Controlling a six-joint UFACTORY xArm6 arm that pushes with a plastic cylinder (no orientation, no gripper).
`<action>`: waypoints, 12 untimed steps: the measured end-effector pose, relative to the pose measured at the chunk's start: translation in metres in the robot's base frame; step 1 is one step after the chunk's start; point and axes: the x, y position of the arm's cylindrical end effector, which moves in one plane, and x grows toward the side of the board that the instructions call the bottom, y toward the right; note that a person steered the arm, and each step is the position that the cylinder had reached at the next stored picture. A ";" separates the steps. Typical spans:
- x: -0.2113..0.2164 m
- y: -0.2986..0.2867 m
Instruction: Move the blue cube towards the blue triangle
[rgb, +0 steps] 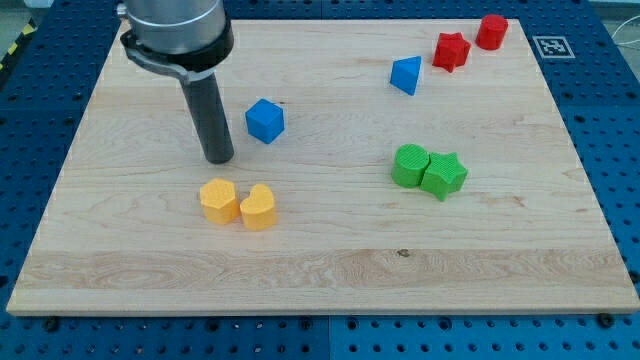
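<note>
The blue cube (265, 121) sits on the wooden board, left of centre and toward the view's top. The blue triangle (406, 75) lies further to the view's right and a little higher. My tip (219, 158) rests on the board just to the left of and slightly below the blue cube, with a small gap between them.
Two yellow blocks, a hexagon (218, 200) and a heart (258, 207), sit below my tip. A green cylinder (409, 165) and a green star (443, 175) touch at right of centre. A red star (451, 50) and a red cylinder (491, 31) lie at top right.
</note>
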 end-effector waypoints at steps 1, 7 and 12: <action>-0.017 0.012; -0.066 0.119; -0.027 0.141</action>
